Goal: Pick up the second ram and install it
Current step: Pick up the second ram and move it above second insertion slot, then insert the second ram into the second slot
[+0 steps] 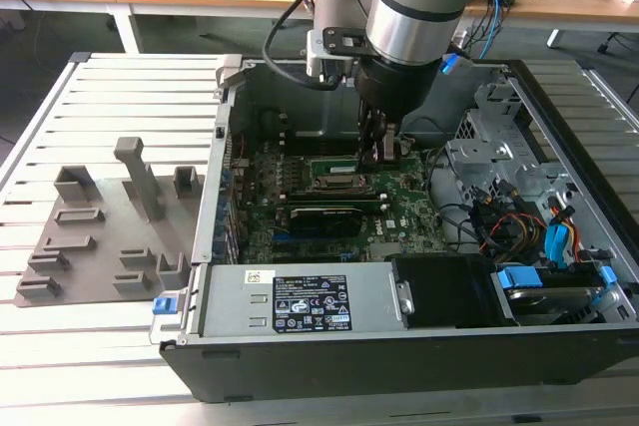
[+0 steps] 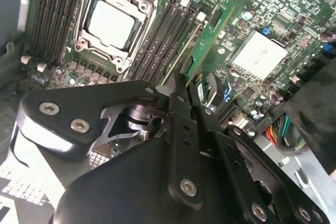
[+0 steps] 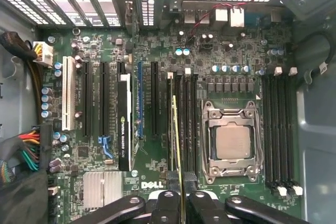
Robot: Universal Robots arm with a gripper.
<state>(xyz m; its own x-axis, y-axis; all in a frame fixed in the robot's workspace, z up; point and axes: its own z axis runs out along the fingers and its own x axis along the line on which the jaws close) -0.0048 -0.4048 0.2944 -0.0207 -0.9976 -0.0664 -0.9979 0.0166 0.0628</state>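
The black tool (image 3: 181, 182) at the end of the grey robot arm (image 1: 419, 7) reaches down into the open black computer case (image 1: 559, 147). Its two fingers are closed tight on the middle of the long, thin green memory stick (image 3: 176, 129). In both wrist views the stick (image 2: 207, 40) stands on its edge over the row of long black slots (image 3: 188, 124), just beside the square metal chip holder (image 3: 231, 142). I cannot tell if it is pushed all the way in. A wide black card (image 3: 124, 124) sits further along the big green board (image 3: 94, 51).
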